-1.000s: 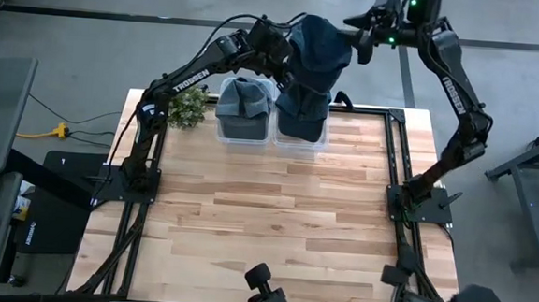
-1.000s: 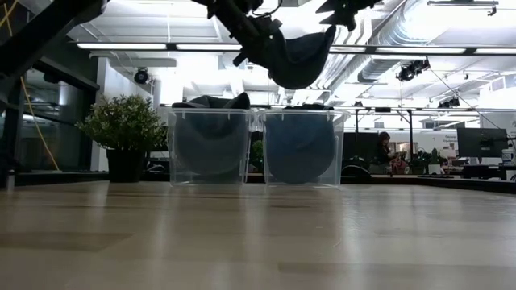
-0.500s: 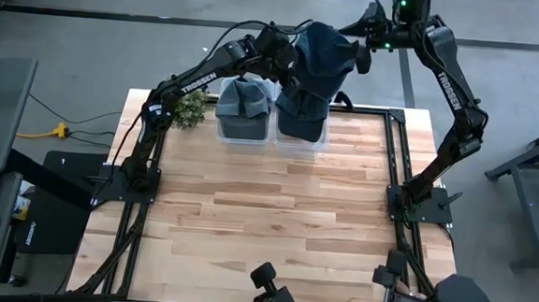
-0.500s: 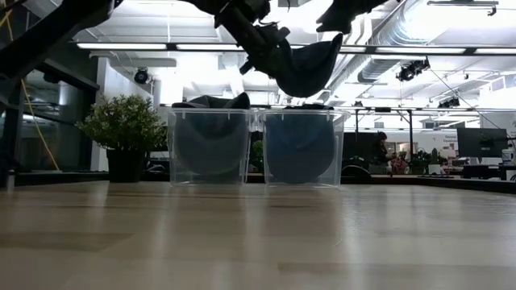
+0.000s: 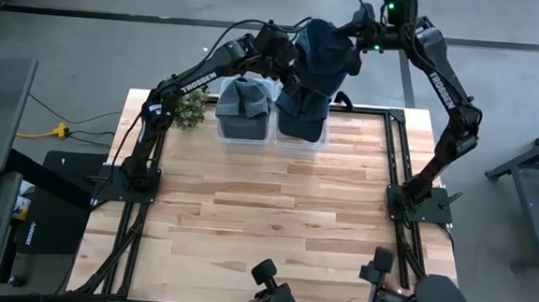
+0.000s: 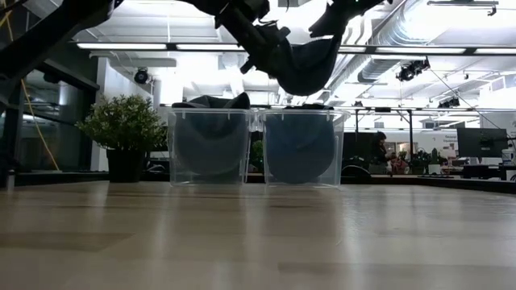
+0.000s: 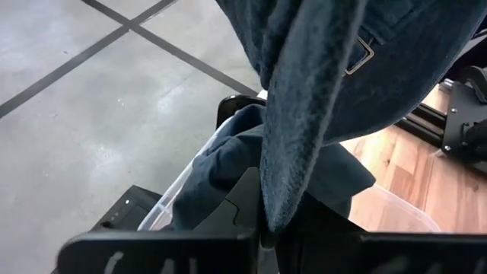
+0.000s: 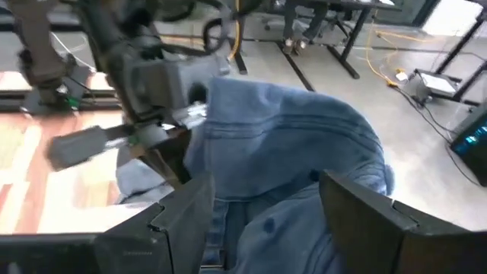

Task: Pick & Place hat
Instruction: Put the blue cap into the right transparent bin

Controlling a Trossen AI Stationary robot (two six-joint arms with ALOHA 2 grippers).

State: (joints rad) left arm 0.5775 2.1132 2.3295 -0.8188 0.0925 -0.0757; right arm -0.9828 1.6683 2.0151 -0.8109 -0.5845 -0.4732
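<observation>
Overhead, left gripper (image 5: 289,63) pinches the hat (image 5: 324,56) above the bins (image 5: 271,123)

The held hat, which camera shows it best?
The right wrist view: the held hat is large in the frame. The high view shows it above the right bin; the low view only its underside; the left wrist view only hanging fabric.

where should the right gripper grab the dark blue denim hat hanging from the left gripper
Probably the free brim edge of the dark blue denim hat, on the side away from the left gripper, which already pinches the opposite edge. The hat hangs above the right-hand clear plastic bin, and the right gripper sits open on that free side, so a level approach from there looks most direct.
</observation>
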